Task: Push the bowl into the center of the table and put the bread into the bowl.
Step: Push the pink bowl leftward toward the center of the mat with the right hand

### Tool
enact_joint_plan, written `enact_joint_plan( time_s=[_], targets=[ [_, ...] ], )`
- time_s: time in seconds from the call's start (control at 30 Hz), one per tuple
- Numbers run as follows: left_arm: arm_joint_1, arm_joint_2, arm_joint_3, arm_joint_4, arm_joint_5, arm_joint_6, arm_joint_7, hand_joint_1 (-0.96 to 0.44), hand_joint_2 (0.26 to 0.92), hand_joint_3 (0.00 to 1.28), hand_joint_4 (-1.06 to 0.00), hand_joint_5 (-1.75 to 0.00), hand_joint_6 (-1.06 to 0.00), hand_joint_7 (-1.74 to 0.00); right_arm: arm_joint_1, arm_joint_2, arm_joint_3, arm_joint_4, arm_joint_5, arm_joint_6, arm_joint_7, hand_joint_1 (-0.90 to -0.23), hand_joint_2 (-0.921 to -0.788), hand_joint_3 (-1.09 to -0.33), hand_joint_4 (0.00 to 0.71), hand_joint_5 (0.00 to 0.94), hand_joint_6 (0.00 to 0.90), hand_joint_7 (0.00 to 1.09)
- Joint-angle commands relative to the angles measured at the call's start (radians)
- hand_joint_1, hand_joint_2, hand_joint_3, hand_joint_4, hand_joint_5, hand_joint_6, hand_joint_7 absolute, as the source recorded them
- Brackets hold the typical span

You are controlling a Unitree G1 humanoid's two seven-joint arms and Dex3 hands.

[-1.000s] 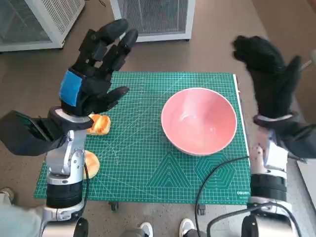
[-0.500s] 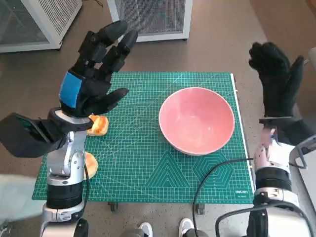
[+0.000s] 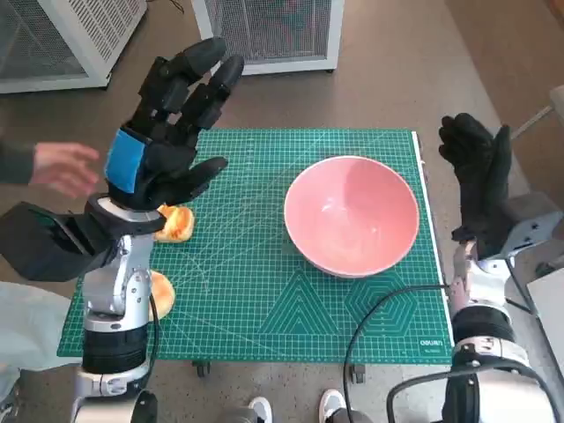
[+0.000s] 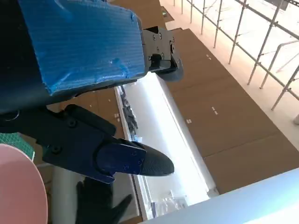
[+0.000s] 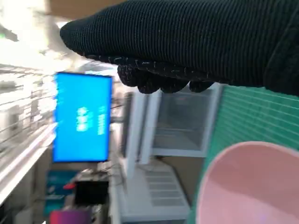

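beside the bowl (image 3: 352, 216), off the mat's edge, our right hand (image 3: 477, 181) has dropped lower and drawn back over the last second, fingers apart and holding nothing. the bowl sits where it did before, so we judge the push not yet begun. our left hand (image 3: 172, 123) stays raised on the bowl's far side, spread and empty. the bread (image 3: 176, 222) lies under it, well apart from the bowl; a person's hand (image 3: 63, 167) has come in beyond it.
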Motion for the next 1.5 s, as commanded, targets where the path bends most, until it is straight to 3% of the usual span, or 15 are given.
enact_joint_plan(
  time_s=[0.03,0.7,1.5],
  targets=[
    [0.014,0.007,-0.001,-0.028,0.012,0.002,0.007,-0.57,0.921,0.22,-0.26,-0.01,-0.09,-0.62,0.032,0.043,0.005,0.031,-0.013,0.046,-0.019,-0.586,-0.921,-0.75,0.173,0.0,0.292,0.01],
    [0.049,0.026,0.019,-0.074,-0.011,0.051,0.007,-0.59,0.921,0.2,-0.26,0.0,-0.11,-0.58,0.027,0.174,0.019,0.056,-0.04,0.158,-0.069,-0.609,-0.921,-0.725,0.171,0.003,0.298,0.01],
    [0.114,0.045,0.044,-0.13,-0.009,0.048,0.012,-0.59,0.921,0.18,-0.24,0.0,-0.12,-0.51,-0.02,0.264,0.033,0.062,-0.058,0.225,-0.062,-0.582,-0.921,-0.727,0.189,0.007,0.312,0.02]
  ],
)
